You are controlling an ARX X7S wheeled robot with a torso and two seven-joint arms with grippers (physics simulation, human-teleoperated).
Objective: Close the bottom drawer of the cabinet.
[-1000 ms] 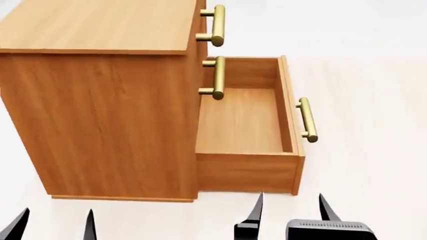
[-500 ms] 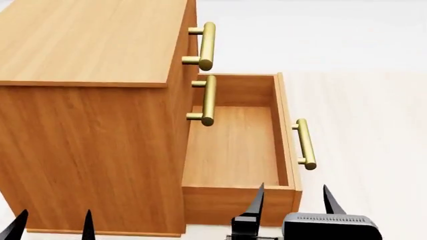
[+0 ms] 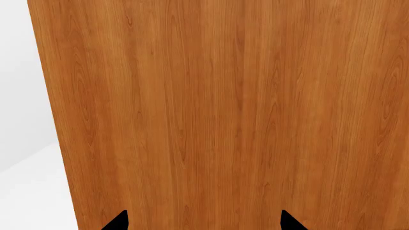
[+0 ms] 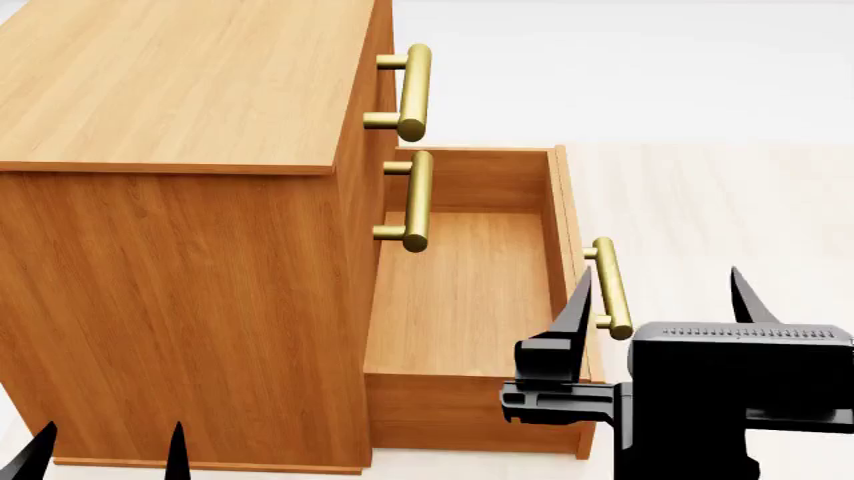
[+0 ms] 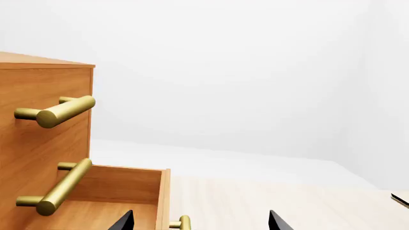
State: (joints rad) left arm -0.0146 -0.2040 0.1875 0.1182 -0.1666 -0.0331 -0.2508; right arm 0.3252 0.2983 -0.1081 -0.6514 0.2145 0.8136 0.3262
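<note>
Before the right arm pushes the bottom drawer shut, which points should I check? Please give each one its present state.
1. bottom drawer open, needs closing: ok.
2. Inside of the drawer free of objects: ok.
3. right gripper open, holding nothing: ok.
4. Right gripper touching the drawer's handle or front: cannot tell, it only shows near them.
5. left gripper away from the drawer's path, facing the side of the cabinet: ok.

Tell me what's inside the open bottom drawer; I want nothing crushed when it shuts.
The orange-brown wooden bottom drawer shows only bare wood. Its near right corner is hidden behind the black right tool.
</note>
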